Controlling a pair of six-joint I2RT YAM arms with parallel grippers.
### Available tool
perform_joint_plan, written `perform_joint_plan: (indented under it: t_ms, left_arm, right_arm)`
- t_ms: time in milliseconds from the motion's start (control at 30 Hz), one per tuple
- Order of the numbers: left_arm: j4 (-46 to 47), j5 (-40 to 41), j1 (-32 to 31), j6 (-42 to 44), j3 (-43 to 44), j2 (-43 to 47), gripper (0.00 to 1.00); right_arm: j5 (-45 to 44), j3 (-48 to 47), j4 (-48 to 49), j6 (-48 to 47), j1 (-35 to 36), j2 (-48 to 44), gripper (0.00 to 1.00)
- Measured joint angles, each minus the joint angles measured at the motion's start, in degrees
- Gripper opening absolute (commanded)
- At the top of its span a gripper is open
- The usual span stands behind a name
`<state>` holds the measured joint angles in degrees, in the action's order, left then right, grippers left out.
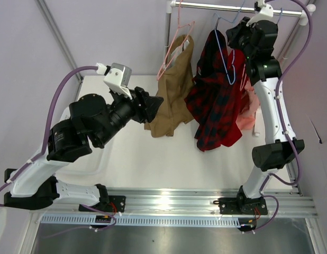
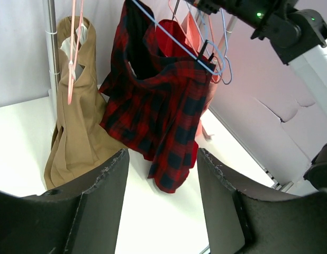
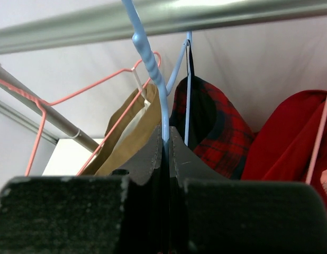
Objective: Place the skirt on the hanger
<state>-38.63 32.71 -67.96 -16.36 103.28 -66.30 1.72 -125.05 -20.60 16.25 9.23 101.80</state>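
**Pale walls, a white table, a steel rail**

A white table top (image 1: 153,159) fills the middle of the overhead view, smooth and matt, with soft shadows lying on it. Pale lilac-grey walls (image 1: 100,26) close it in at the back and on both sides. The right-hand wall (image 2: 280,121) looks like padded fabric, with creases in it. A thin metal strut (image 1: 56,32) runs slantwise across the left wall. A shiny clothes rail (image 1: 216,5) crosses the top right, carried by an upright pole (image 1: 167,37) at the table's far edge. Along the near edge lies an aluminium rail (image 1: 169,200) catching bright glare, then a slotted strip (image 1: 169,218), then a grey surface (image 1: 179,238). The light is even and diffuse.
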Motion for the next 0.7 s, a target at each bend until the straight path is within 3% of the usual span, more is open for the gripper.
perform_joint_plan:
  t_ms: [700]
  left_arm:
    - [0.4,-0.1,0.0,-0.1,-1.6,0.5,0.61]
  right_arm:
    - [-4.5,3.0,1.1,1.3,1.6,3.8,0.0]
